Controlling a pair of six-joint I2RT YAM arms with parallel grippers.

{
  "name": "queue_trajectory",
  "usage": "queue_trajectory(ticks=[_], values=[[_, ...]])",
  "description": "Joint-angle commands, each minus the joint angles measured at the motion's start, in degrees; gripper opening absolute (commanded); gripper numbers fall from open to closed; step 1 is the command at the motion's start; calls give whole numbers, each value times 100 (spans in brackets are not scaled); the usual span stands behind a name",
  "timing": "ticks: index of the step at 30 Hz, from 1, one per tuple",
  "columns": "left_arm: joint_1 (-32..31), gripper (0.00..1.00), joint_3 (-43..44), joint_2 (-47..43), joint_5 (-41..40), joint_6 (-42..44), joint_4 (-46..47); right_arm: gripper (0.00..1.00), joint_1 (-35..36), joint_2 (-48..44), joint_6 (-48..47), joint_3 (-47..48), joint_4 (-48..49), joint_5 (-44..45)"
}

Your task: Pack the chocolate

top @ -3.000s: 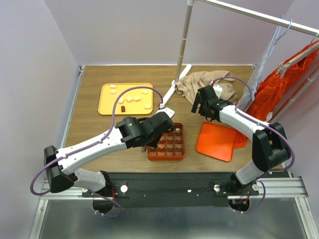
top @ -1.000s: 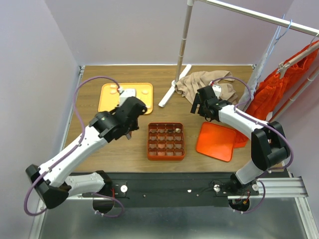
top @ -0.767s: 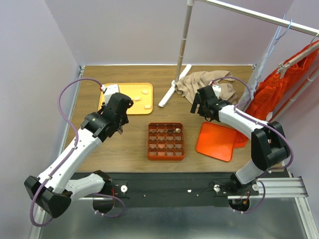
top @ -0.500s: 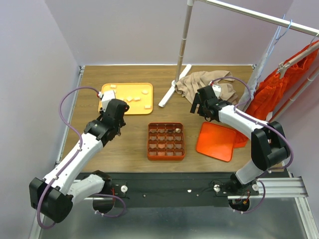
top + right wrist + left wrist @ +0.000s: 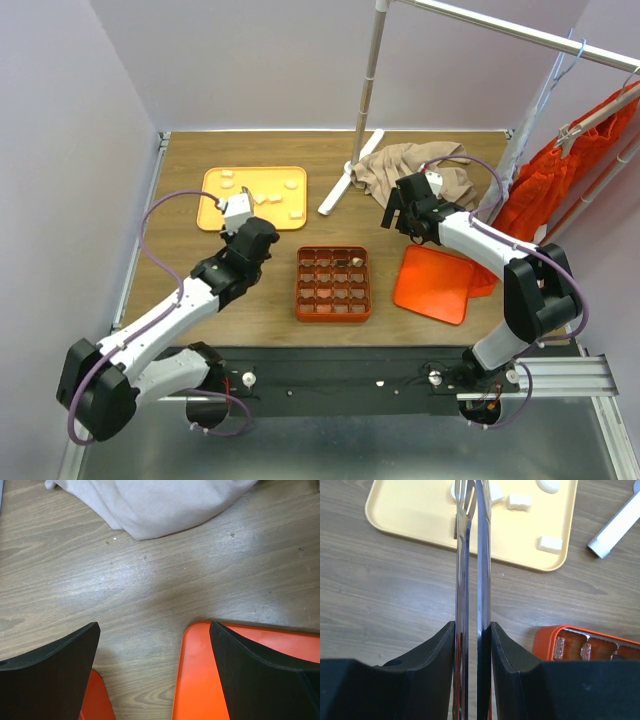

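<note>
Wooden surface (image 5: 200,290) carries a yellow tray (image 5: 410,515) of chocolate (image 5: 519,501) at upper left. Left gripper (image 5: 472,490), jaws narrow around metal tongs (image 5: 470,580) (tips nearly together), should settle squarely over one lump; right gripper (image 5: 155,645) gapes wide.

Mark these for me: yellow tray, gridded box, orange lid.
yellow tray (image 5: 215,213): top view, bare near-left corner.
gridded box (image 5: 333,314): top view, near rim.
orange lid (image 5: 432,285): top view, flat middle.

- The tabletop (image 5: 380,600) looks like grey-brown wood with a matt grain.
- The yellow tray (image 5: 415,515) and the orange box (image 5: 545,641) look like smooth plastic.
- The left pincer (image 5: 472,500) ends in shiny metal blades.
- The beige cloth (image 5: 160,502) is soft and matt.
</note>
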Motion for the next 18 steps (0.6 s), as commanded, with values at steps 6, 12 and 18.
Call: queue_trajectory(ticks=[6, 12, 18], values=[[-733, 41, 84, 1199, -1505, -770, 680, 100, -16, -25, -54, -75, 80, -34], [-803, 43, -101, 1577, -1672, -966, 987, 100, -25, -25, -71, -57, 80, -61], [-803, 45, 215, 2139, -1742, -1202, 838, 100, -25, -25, -53, -66, 80, -87]])
